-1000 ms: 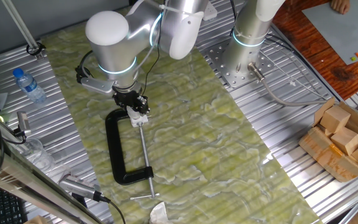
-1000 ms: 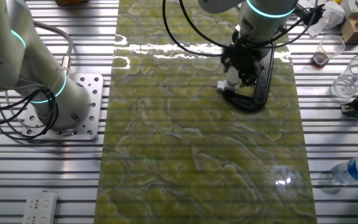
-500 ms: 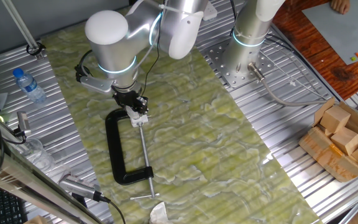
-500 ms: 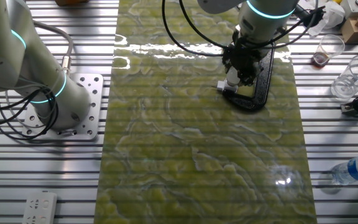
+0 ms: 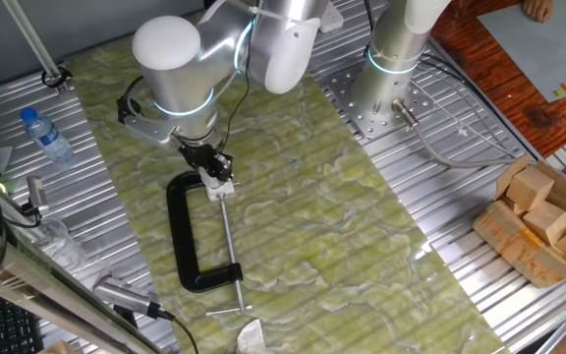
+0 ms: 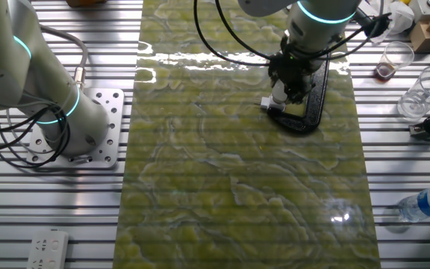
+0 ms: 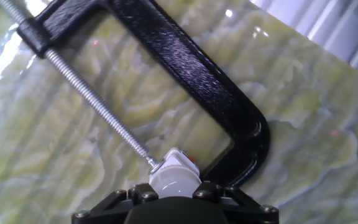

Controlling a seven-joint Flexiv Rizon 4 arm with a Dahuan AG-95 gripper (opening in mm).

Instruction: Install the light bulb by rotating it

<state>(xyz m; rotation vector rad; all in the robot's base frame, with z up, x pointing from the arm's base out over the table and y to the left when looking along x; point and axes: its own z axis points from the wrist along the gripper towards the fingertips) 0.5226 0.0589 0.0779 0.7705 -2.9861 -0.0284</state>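
Observation:
The small white light bulb (image 7: 174, 183) sits upright in the white socket fitting (image 7: 179, 160), which is pinched at the screw end of the black C-clamp (image 7: 191, 71) lying flat on the green mat. My gripper (image 7: 174, 193) comes straight down over the bulb, one dark finger on each side, shut on it. In the fixed views the gripper (image 5: 213, 165) (image 6: 288, 84) covers most of the bulb (image 6: 278, 95). The clamp (image 5: 187, 236) stretches toward the front of the mat, and the socket (image 6: 270, 106) shows just below the fingers.
A clear bottle with a blue cap (image 5: 45, 134) (image 6: 428, 202) stands on the ribbed table beside the mat. A second arm's base (image 5: 389, 93) (image 6: 88, 134) is bolted nearby. Wooden blocks in a box (image 5: 538, 221), a plastic cup (image 6: 396, 58) and a power strip (image 6: 49, 249) sit at the edges.
The hand has turned slightly about the bulb's axis; its side bracket swung a little. The bulb, socket and clamp stay in place.

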